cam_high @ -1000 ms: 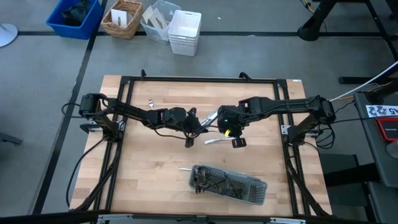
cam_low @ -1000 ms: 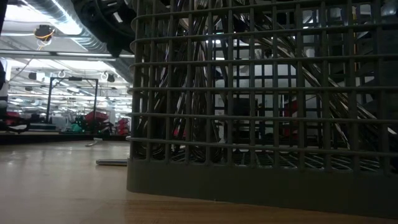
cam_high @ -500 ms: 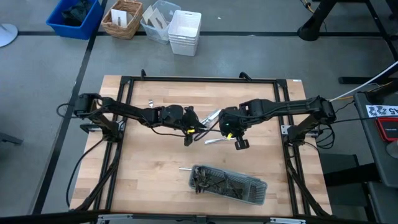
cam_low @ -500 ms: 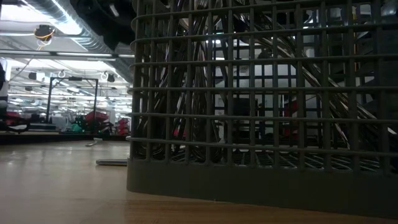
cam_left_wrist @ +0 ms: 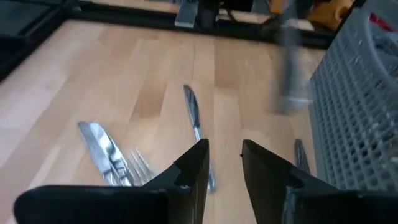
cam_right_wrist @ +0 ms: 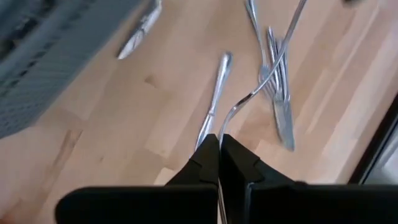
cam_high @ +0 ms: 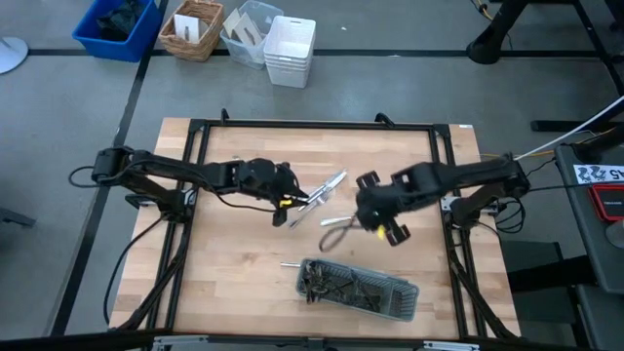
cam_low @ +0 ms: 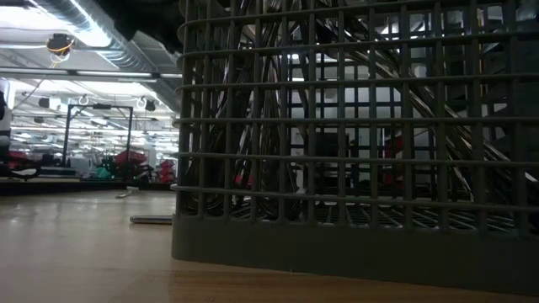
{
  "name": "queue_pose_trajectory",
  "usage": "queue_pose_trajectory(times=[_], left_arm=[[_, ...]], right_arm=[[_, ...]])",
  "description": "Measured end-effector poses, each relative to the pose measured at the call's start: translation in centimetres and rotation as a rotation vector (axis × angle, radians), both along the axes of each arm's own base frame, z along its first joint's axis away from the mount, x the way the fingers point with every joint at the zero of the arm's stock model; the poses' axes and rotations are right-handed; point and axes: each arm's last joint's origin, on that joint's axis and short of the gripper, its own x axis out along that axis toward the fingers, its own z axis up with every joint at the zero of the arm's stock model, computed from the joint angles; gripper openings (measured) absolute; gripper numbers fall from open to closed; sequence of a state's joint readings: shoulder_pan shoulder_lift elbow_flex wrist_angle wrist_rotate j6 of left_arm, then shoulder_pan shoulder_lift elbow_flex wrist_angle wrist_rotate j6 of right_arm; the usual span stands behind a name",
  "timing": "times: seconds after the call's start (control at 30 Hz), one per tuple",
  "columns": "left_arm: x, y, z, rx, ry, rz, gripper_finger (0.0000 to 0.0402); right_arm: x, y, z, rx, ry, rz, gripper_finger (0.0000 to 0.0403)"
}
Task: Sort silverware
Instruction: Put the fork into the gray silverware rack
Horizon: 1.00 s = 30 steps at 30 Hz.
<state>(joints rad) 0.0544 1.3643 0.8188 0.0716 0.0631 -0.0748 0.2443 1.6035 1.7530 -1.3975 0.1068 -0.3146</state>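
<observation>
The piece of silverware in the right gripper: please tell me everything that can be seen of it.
The piece of silverware is slim, shiny, silver-coloured metal with a curved neck; whether it is a fork or a spoon cannot be told. The right gripper is shut on one end, and the rest reaches out over the wooden table, above other loose pieces. In the high view it lies between the two arms, above the grey mesh tray.

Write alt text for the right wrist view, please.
The right hand is shut on a thin curved piece of silverware, held above the wooden table. Below it lie a knife and a small pile of cutlery, with the grey mesh tray at one edge.
</observation>
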Motion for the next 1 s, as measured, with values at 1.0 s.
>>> queue_pose_trajectory(times=[1.0], left_arm=[[1.0, -1.3, 3.6, -0.218, -0.381, 0.001, 0.0076]], right_arm=[[-5.0, 9.9, 0.7, -0.659, -0.116, 0.568, 0.0005]])
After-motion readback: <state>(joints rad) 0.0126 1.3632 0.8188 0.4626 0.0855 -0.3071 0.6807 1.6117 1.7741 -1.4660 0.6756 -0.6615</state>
